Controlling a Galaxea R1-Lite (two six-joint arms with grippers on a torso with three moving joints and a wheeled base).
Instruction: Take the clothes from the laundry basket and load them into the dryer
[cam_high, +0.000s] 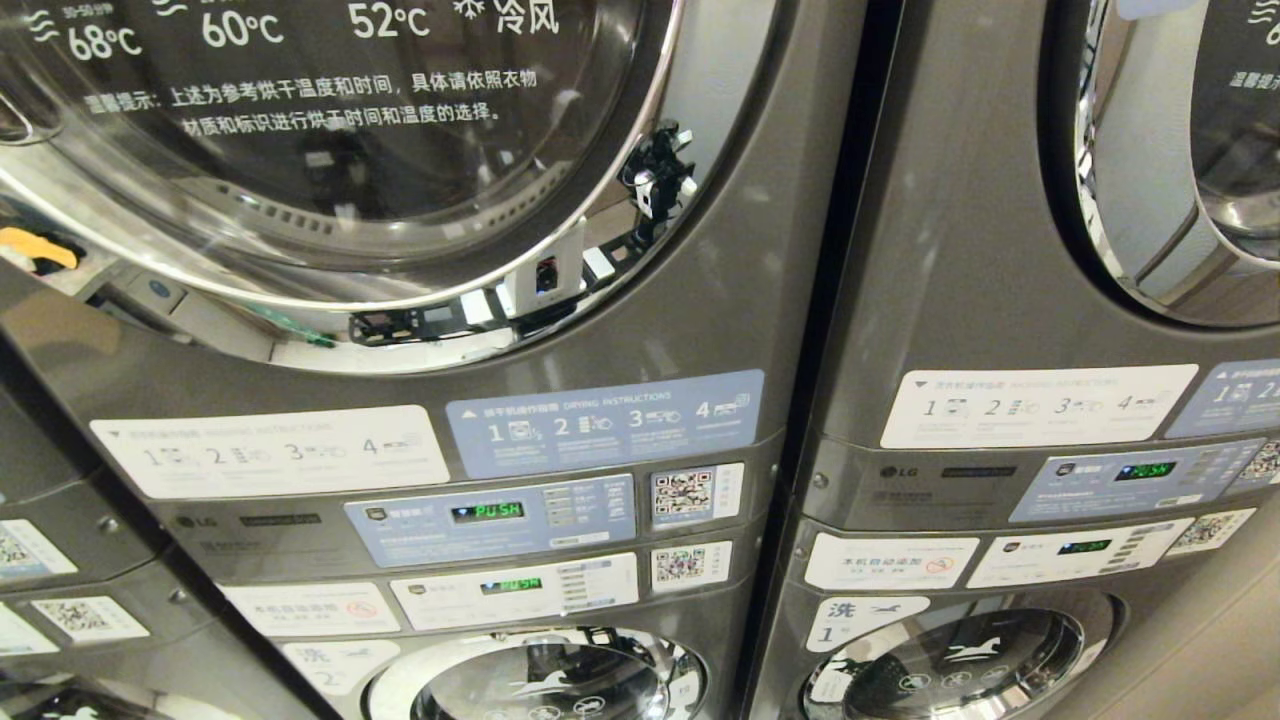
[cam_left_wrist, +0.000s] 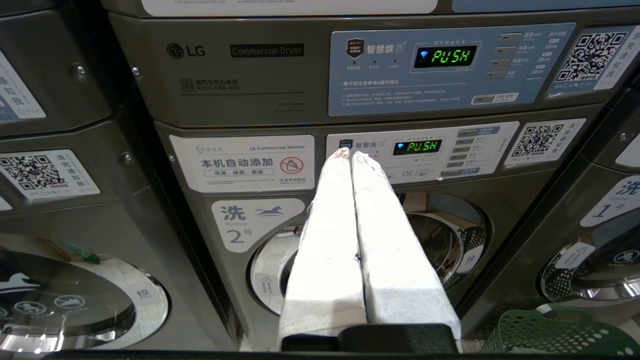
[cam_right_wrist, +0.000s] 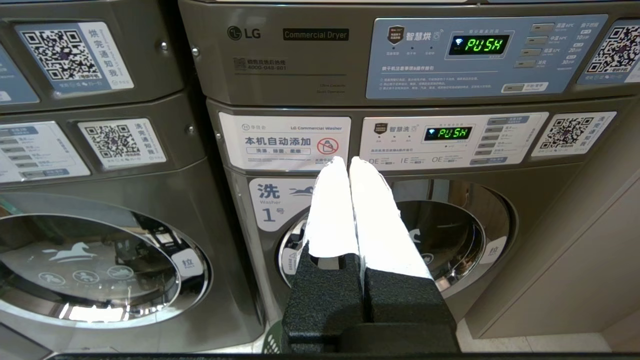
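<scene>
Both pincers are clenched and empty: left pincer (cam_left_wrist: 348, 156), right pincer (cam_right_wrist: 346, 162). The laundry basket (cam_left_wrist: 555, 334) sits at the left pincer's four o'clock; no clothes show. Soft, light fabric probably suits a bunched pinch.

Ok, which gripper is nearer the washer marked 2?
Left. The left gripper sits right in front of washer 2; the right gripper faces washer 1, the next machine over.

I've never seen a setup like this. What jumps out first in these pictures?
Grey stacked laundry machines fill every view, with the dryer door, a big glass porthole, looming at the top of the head view and green PUSH displays glowing below it. Each wrist view shows a white-wrapped gripper, left and right, pressed shut. A green laundry basket peeks in low beside the left gripper.
</scene>
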